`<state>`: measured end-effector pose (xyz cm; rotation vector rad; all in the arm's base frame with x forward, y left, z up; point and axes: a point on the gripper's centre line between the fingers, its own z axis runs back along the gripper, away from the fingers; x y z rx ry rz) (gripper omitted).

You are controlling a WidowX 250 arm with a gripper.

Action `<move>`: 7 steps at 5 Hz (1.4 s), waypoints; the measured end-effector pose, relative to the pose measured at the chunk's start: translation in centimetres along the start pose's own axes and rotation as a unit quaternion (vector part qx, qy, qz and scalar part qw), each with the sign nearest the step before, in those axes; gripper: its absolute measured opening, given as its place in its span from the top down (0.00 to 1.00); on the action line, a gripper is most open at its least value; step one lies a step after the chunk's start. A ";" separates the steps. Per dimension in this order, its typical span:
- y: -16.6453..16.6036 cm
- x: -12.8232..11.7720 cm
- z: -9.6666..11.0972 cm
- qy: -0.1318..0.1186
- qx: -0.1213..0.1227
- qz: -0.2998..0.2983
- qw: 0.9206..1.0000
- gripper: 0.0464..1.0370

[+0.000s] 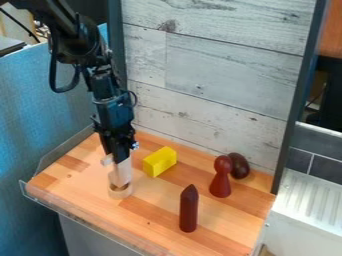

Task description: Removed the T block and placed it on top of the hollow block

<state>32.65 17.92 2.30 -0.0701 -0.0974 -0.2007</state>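
The black gripper points steeply downward; the wrist sits above it, the bent arm higher, to its upper left.

I see a yellow block lying on the wooden worktop, near six o'clock in my view. At five o'clock a red pawn-shaped piece stands upright; the dark oval piece is just beside it, though I can't tell from here whether they touch. A dark red pointed piece stands upright toward half past five. Pale planks rise at one, a blue partition at nine.
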 end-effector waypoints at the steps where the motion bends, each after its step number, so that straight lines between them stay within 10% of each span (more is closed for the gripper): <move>1: -0.2 -0.3 -0.3 0.003 -0.002 -0.005 1.000 0.84; 4: -0.5 -0.6 -0.5 0.000 -0.001 -0.009 1.000 0.81; 7: -0.6 -0.2 -0.1 -0.002 -0.013 -0.007 1.000 0.03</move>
